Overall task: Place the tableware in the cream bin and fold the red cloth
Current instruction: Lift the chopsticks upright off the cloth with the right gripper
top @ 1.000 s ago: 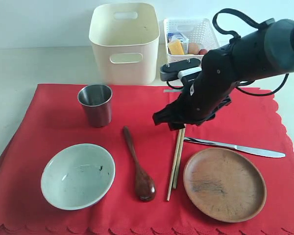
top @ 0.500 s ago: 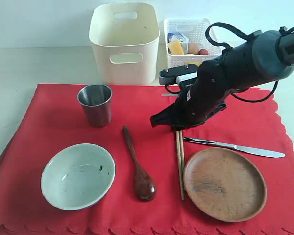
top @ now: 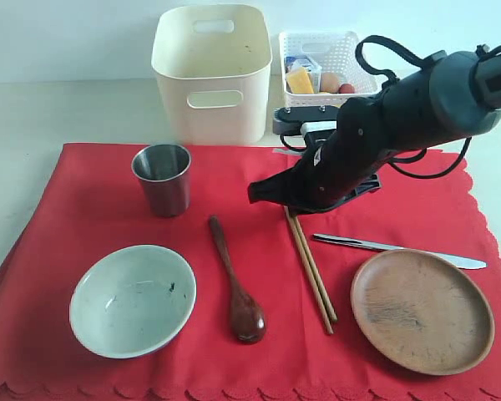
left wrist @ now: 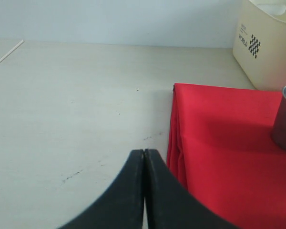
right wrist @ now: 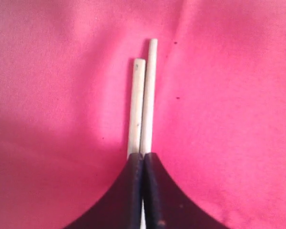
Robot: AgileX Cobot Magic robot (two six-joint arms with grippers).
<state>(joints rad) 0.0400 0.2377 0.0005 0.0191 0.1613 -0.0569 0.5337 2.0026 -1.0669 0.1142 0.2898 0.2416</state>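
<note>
The right pincer (right wrist: 143,164) has just closed above the upper ends of the pair of pale wooden chopsticks (top: 311,271). A second ago its jaws stood apart above them. Now they are pressed tight together, with the sticks beneath the tips and lying flat on the big scalloped red cloth (top: 92,209).

The sticks swung as the jaws closed. The upper ends lie nearer the tall cream plastic bin (top: 213,100), and the free ends now slant away from it toward the round brown wooden plate (top: 422,311). That plate has slid to the right, and my guess is the swinging sticks shoved it. Its rim now meets the metal table knife (top: 376,246), though I can't tell whether it touches the knife or overlaps it.

The rest looks undisturbed. The steel cup (top: 161,177) stands just in front of the bin, the dark wooden spoon (top: 234,284) lies farther out, and the pale green-white bowl (top: 132,299) is farther still.

The left pincer (left wrist: 144,160) is closed on nothing. It hangs over the bare bench (left wrist: 76,105), just beside the cloth's edge and short of the bin.

All six pieces are out on the cloth, so the job is barely begun. With the sticks not held, I'd expect the jaws to open again. The sticks are thin and lie free, so they could twist or slip away. Folding has to wait until the cloth is cleared.
</note>
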